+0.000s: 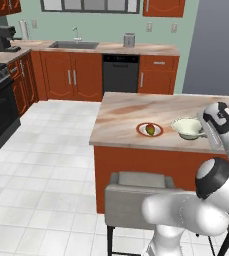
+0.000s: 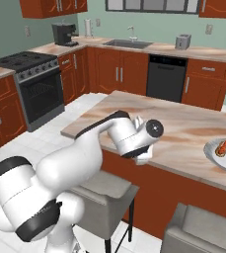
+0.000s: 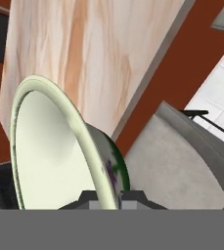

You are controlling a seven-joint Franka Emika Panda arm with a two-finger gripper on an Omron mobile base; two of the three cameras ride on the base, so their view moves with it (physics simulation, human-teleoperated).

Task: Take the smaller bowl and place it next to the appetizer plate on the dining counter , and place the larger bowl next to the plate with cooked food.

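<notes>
The smaller bowl, cream inside with dark floral marks on its outer wall, was in the grip of the fingers, which were clamped on its rim, one inside and one outside; in the hand view it stood on edge, though that view rolls with the hand; in the left base view the same bowl hung at or just above the marbled top of the dining counter, near its front edge, with the gripper at its right side; whether it touched the surface could not be told.

A small red-rimmed plate with a green-yellow morsel lay just beside the bowl, to its left; in the right base view a grey plate of cooked food sat well apart, far along the top; judged from this, the larger bowl was not yet placed beside that plate, and the smaller bowl's placement could not be confirmed.

The arm rose from the base, folded at the elbow over a grey chair, its forearm reaching forward and its wrist bent down to the counter edge.
</notes>
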